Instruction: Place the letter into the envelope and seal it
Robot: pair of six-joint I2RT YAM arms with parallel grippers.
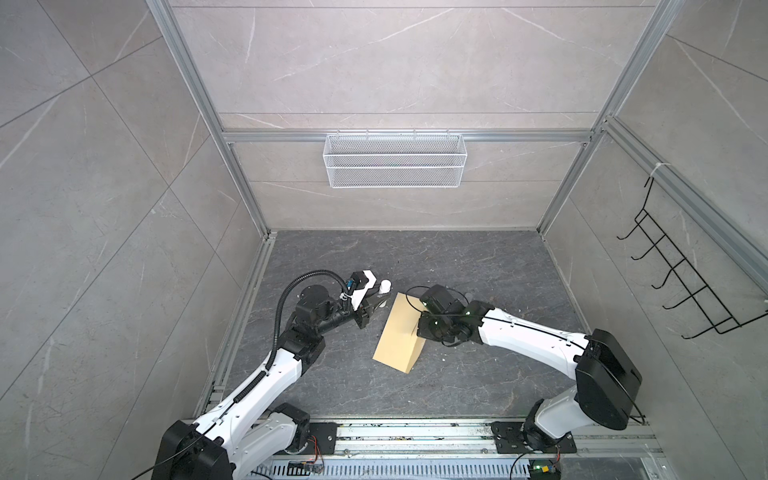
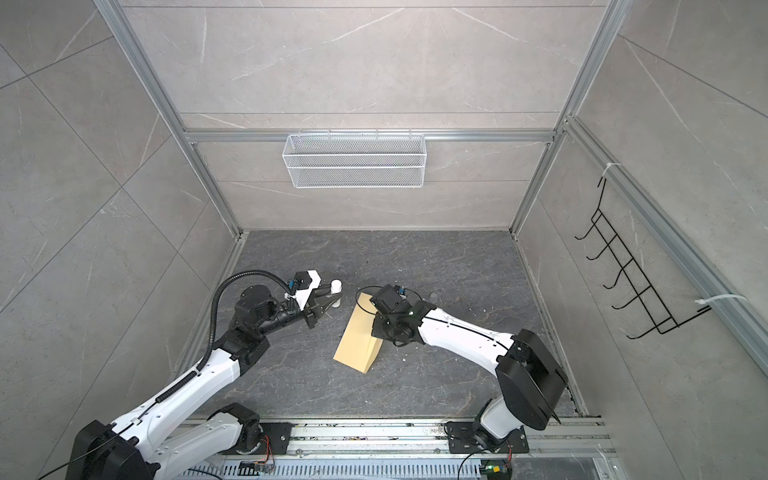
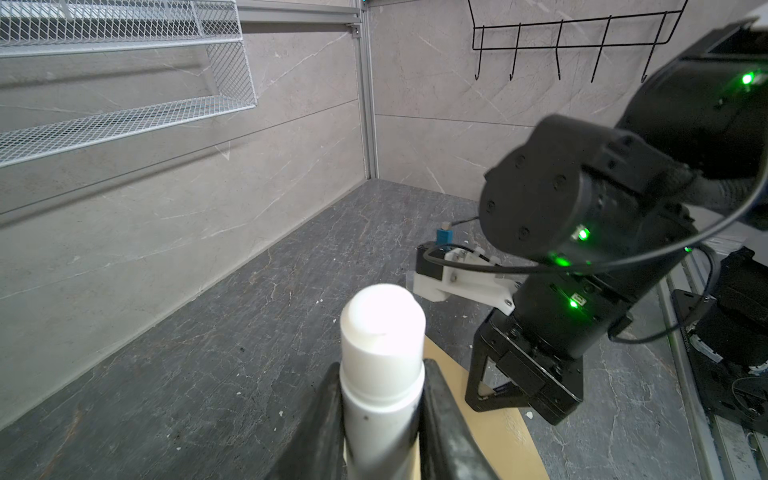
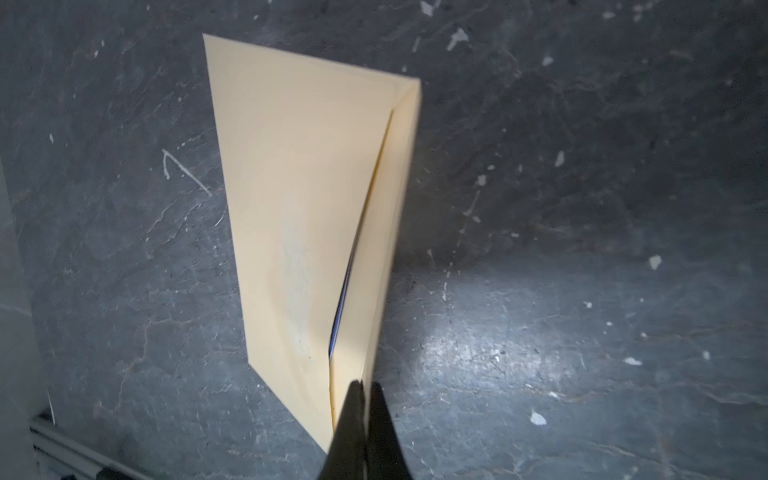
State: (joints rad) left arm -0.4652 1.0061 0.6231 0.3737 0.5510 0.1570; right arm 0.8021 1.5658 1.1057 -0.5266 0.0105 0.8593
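Gripping a plain white glue stick [image 3: 382, 324] with the left gripper [image 3: 382, 374], cap end poking past the fingertips, just left of the tabletop's [image 1: 478, 266] middle. Has the tan envelope [image 1: 397, 332] lying mid-tabletop, slanted, far end near the glue stick. Shows a blue sliver of the letter [image 4: 341, 307] inside, under the half-lifted flap [image 4: 386, 249]. Pinches that flap's tip with the right gripper [image 4: 362, 386], fingers pressed together on the paper.
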